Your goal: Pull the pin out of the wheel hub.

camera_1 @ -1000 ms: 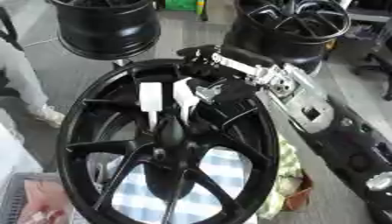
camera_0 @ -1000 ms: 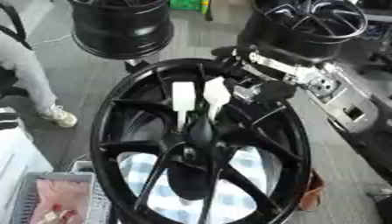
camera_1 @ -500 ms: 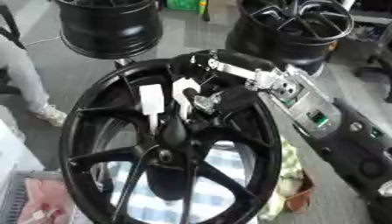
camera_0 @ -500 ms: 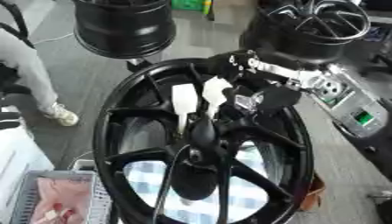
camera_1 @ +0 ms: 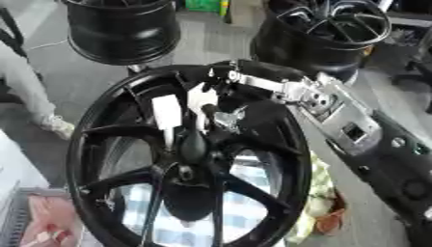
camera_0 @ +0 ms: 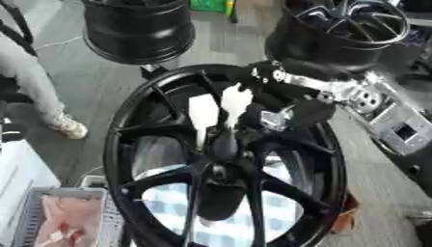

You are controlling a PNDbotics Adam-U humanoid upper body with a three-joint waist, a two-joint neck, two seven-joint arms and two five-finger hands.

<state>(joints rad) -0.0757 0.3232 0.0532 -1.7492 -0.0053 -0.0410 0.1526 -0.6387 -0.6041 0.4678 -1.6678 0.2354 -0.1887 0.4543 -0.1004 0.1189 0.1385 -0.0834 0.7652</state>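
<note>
Black wheel hub [camera_0: 228, 159] lies flat; right hand [camera_1: 221, 117] at its centre, grip unclear.

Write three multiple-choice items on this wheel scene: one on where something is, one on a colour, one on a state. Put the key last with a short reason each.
1. Where is the right hand?
A. over the spokes near the middle of the big wheel
B. on the floor
C. on the basket

2. What colour are the two flat tabs standing on the hub?
A. red
B. white
C. green

3. How does the big wheel stand?
A. flat on the floor
B. stacked under another wheel
C. flat on a support, its spoked face up

Key: 1 A, the right arm comes in from the right and the hand sits beside the tabs; 2 B, both look white against black spokes; 3 C, checked cloth shows through its gaps.
</note>
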